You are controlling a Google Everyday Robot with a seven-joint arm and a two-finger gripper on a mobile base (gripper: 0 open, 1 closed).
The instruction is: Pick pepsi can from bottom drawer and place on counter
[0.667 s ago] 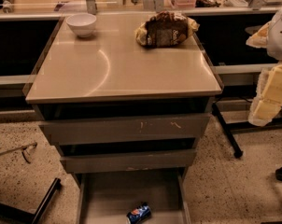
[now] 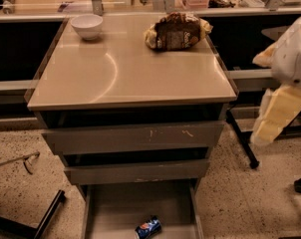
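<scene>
The pepsi can (image 2: 148,227), dark blue with a red-white-blue logo, lies on its side on the grey floor of the open bottom drawer (image 2: 135,203), near its front edge. The beige counter (image 2: 125,68) tops the grey cabinet above it. My gripper (image 2: 276,117) shows as a pale yellow and white shape at the right edge of the view. It hangs beside the cabinet a little above the height of the counter, well above and to the right of the can. It holds nothing that I can see.
A white bowl (image 2: 87,25) stands at the counter's back left and a brown-and-tan snack bag (image 2: 177,31) at its back right. Two upper drawers (image 2: 135,137) are partly pulled out above the bottom one. Black stand legs (image 2: 240,138) cross the speckled floor at right and left.
My arm and gripper have moved slightly down and to the left, towards the cabinet. The can, bowl and bag have not moved.
</scene>
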